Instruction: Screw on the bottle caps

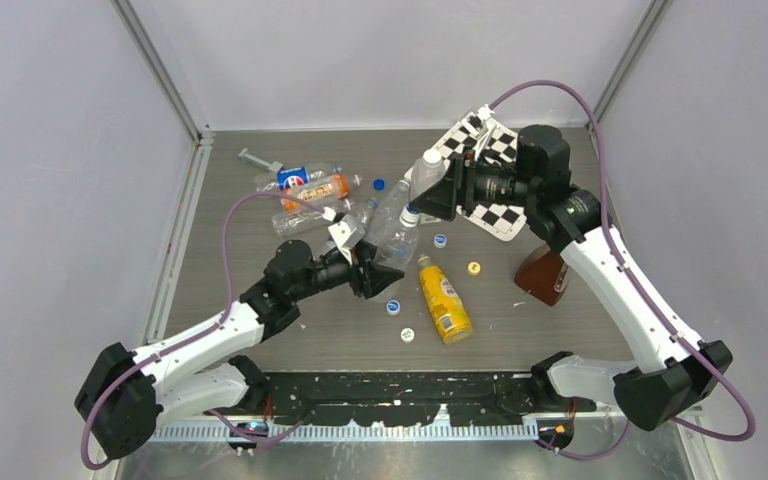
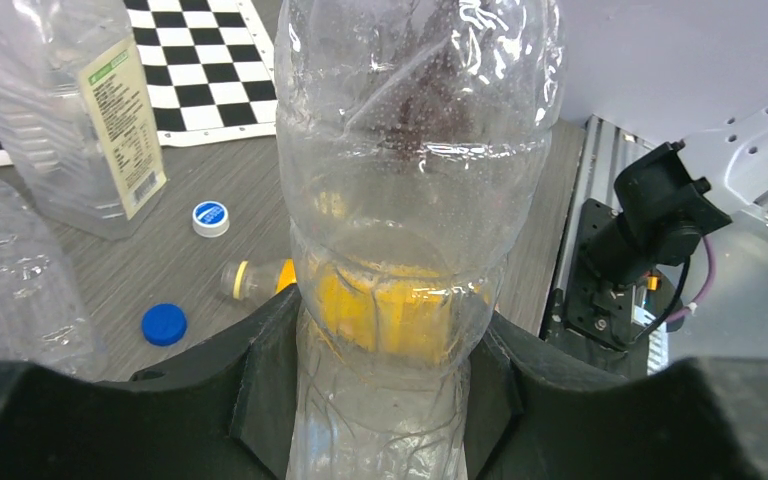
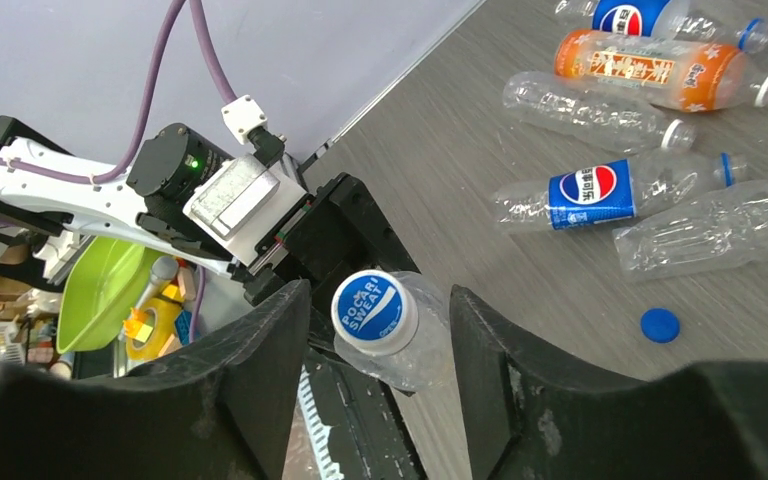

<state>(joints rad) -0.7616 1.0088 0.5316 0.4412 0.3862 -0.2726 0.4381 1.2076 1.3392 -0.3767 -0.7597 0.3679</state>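
Observation:
My left gripper (image 1: 365, 268) is shut on a slim clear bottle (image 1: 393, 228) and holds it tilted up off the table; the left wrist view shows its fingers (image 2: 260, 390) pressed on the bottle's waist (image 2: 410, 200). A blue-and-white cap (image 3: 374, 311) sits on this bottle's mouth. My right gripper (image 3: 380, 330) is open around that cap, with a gap on each side. In the top view the right gripper (image 1: 428, 203) is at the bottle's upper end. The wider squarish bottle (image 2: 80, 120) with a pale label stands upright beside it (image 1: 425, 175).
Loose caps lie on the table: blue (image 1: 378, 184), blue-and-white (image 1: 440, 240) (image 1: 394, 307), yellow (image 1: 474, 267), white (image 1: 407, 335). A yellow bottle (image 1: 444, 298) lies at front centre. Pepsi (image 1: 300, 175), orange (image 1: 315, 188) and clear bottles lie at the back left. A checkerboard (image 1: 500, 215) and a brown object (image 1: 543, 272) are on the right.

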